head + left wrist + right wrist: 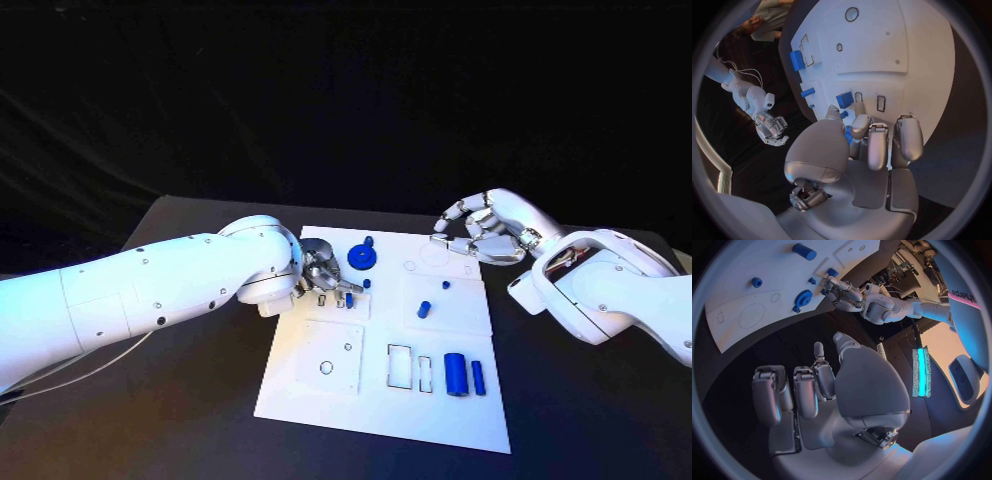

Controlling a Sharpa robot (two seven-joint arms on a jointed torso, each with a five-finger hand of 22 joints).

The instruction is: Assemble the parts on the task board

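Observation:
The white task board (pixel 335 385) lies in the middle of the black table. My left hand (pixel 325 275) is low over the board's far left part, and its thumb and fingers are partly open and hold nothing yet; a small blue part (pixel 847 134) stands on the board under the fingertips (pixel 349 298). A blue round part (pixel 364 258) stands just beyond that hand. Two small blue parts (pixel 424 310) (pixel 446 285) sit mid-board, and two blue cylinders (pixel 456 374) (pixel 477 377) lie near the right edge. My right hand (pixel 483 230) hovers above the board's far right corner, loosely cupped and holding nothing.
Empty outlined slots (pixel 400 366) and a round hole (pixel 326 367) mark the board's near half. Bare black table (pixel 173 420) surrounds the board. In the right wrist view the board (pixel 754 315) and the blue round part (pixel 804 297) lie ahead of the palm.

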